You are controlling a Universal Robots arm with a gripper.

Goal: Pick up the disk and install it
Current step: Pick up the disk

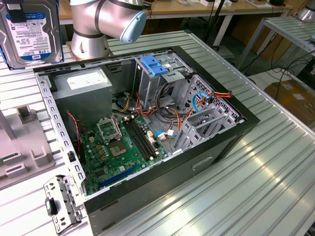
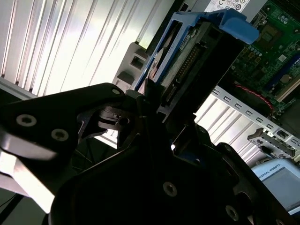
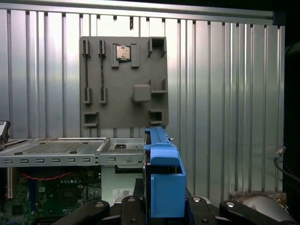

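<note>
The disk (image 1: pixel 30 33) hangs in the air at the exterior view's upper left, outside the case, its white label facing the camera and blue rails along its sides. In both wrist views my gripper (image 2: pixel 152 101) is shut on the disk (image 2: pixel 199 51), with black fingers (image 2: pixel 101 105) pressed against its flat sides. Its blue carrier end (image 3: pixel 162 176) juts out beyond the gripper (image 3: pixel 161 206). The open computer case (image 1: pixel 238 120) lies on the table to the exterior view's right of the disk.
Inside the case are a green motherboard (image 1: pixel 123 142), a grey power-supply box (image 1: pixel 83 88), a light-blue bracket (image 1: pixel 155 65) on the drive cage, and loose cables (image 1: pixel 206 96). A grey fixture plate (image 3: pixel 124 82) lies beside the case. A loose metal bracket (image 1: pixel 61 204) sits by the case's near corner. The arm's base (image 1: pixel 91 29) stands behind.
</note>
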